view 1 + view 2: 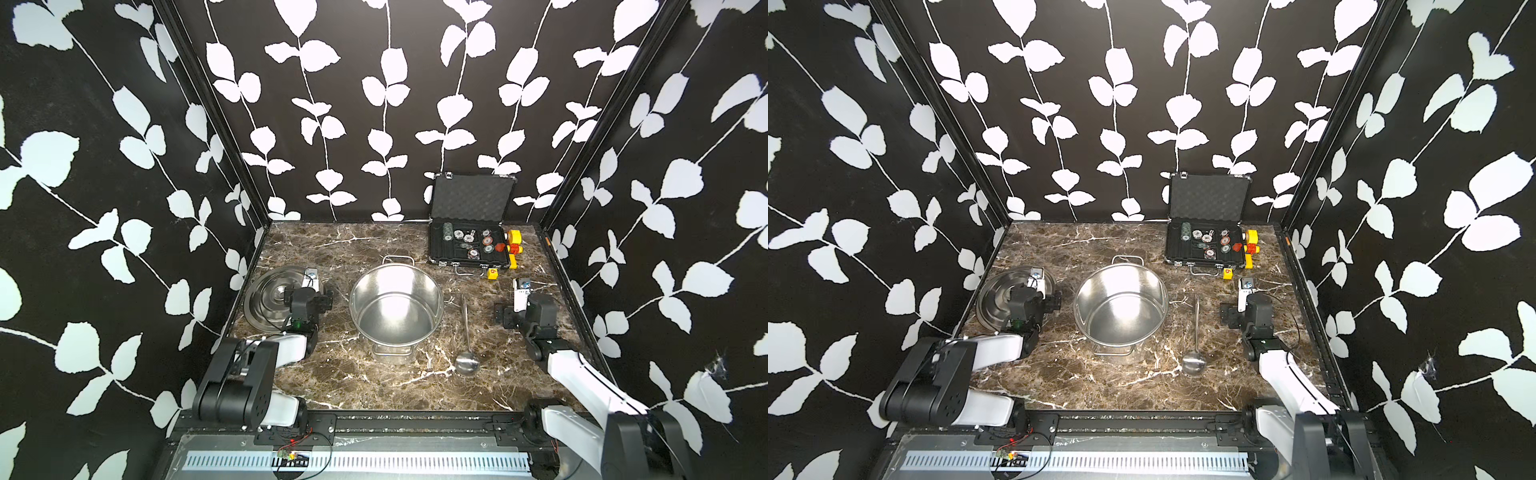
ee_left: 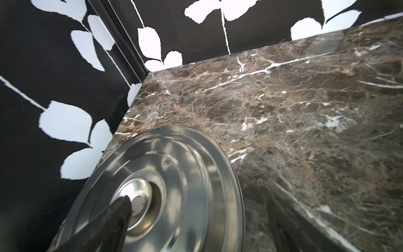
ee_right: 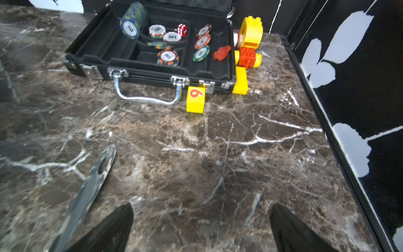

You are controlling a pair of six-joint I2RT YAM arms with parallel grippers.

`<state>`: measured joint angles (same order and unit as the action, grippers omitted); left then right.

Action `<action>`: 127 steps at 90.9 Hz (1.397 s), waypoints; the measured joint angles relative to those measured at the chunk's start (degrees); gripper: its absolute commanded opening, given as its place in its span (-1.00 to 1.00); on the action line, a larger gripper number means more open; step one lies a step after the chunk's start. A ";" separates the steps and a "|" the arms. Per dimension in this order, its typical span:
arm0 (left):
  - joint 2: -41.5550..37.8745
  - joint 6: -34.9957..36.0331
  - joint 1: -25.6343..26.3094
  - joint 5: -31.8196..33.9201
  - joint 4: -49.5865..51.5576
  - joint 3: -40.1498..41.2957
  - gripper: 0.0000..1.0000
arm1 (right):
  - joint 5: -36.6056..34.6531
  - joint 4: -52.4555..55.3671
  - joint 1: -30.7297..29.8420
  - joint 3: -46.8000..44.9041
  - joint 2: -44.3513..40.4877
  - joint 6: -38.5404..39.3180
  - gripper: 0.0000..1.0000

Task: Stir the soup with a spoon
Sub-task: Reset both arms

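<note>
The soup pot (image 1: 397, 309) (image 1: 1121, 309), a shiny steel stockpot with wire loop handles, stands mid-table in both top views; no liquid shows inside. The spoon (image 1: 466, 332) (image 1: 1195, 332), a long steel ladle, lies flat on the marble just right of the pot, bowl toward the front. Its handle end (image 3: 102, 165) shows beside my right gripper (image 3: 200, 209) (image 1: 519, 309), which hangs open over bare marble to the right of the handle, holding nothing. My left gripper (image 2: 200, 203) (image 1: 305, 293) is open above the right edge of the pot lid, one fingertip (image 2: 122, 209) over its knob.
The round steel lid (image 1: 270, 299) (image 2: 185, 174) lies left of the pot near the left wall. An open black case (image 1: 469, 245) (image 3: 152, 50) of poker chips sits at the back right. Beside it are a yellow number cube (image 1: 492, 273) (image 3: 195, 99) and a yellow-and-red toy (image 1: 514, 245).
</note>
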<state>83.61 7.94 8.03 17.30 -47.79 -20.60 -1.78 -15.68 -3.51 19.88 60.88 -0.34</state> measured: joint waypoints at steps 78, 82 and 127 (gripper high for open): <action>6.80 -2.75 -3.26 -4.00 -5.66 -0.74 0.97 | 4.07 -30.91 4.07 2.51 27.41 1.60 0.98; 6.80 -2.73 -3.26 -4.24 -5.64 -0.74 0.98 | 3.96 -31.08 4.07 2.54 27.41 1.40 0.98; 6.80 -2.75 -3.63 -5.16 -5.29 -1.05 0.97 | 3.48 -31.06 3.78 2.54 27.41 0.98 0.98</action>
<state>90.41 5.19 4.40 12.14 -53.08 -21.65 1.69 -46.74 0.27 22.41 88.29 0.64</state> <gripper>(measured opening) 0.987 0.990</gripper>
